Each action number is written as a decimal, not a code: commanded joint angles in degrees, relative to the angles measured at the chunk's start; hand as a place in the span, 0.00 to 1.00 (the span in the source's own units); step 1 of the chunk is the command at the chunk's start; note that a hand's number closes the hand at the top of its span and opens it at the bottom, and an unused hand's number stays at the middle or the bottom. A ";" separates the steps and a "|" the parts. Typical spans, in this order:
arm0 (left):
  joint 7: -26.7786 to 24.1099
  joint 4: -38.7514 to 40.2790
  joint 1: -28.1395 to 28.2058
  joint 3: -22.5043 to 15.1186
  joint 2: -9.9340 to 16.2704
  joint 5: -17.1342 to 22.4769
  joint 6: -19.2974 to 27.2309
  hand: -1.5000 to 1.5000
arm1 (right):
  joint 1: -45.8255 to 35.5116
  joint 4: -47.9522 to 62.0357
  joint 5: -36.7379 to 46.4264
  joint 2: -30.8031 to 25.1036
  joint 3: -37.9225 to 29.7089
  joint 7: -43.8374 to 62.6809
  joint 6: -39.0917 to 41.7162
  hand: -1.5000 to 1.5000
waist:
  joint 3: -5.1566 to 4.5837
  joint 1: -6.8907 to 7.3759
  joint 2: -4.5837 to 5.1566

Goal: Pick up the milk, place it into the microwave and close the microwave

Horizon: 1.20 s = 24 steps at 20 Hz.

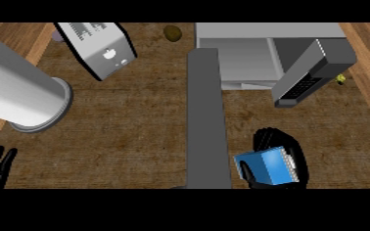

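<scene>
At near right, the right hand [283, 149] has its black fingers and thumb curled round the milk [269, 165], a blue carton that shows between them; whether the carton is lifted off the counter [137, 127] or rests on it cannot be told from this steep view. Farther back and slightly left, the microwave [239, 54] stands open, its pale cavity facing the viewer. Its door [204, 117] swings out toward the near edge and shows as a long grey slab just left of the hand. The control panel [311, 76] lies at the cavity's right. At the near left edge, the left hand [7, 164] rests with fingers straight and apart.

Step in hand, as judged: the pick is made and the carry into the oven comes next. That move calls for taking the carton away from the near edge and slightly left, between door and panel, setting it on the cavity floor, and then opening the fingers. Closing the door remains to be done.

A steel cylinder [29, 98], a patterned box [98, 46] and a small brown item [173, 33] lie well apart from this path.
</scene>
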 commanded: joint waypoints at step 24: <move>-0.11 6.48 -3.77 5.61 0.69 -0.16 -4.39 0.00 | -31.39 24.70 0.32 0.12 0.27 7.35 -32.50 1.00 | 0.10 1.51 0.55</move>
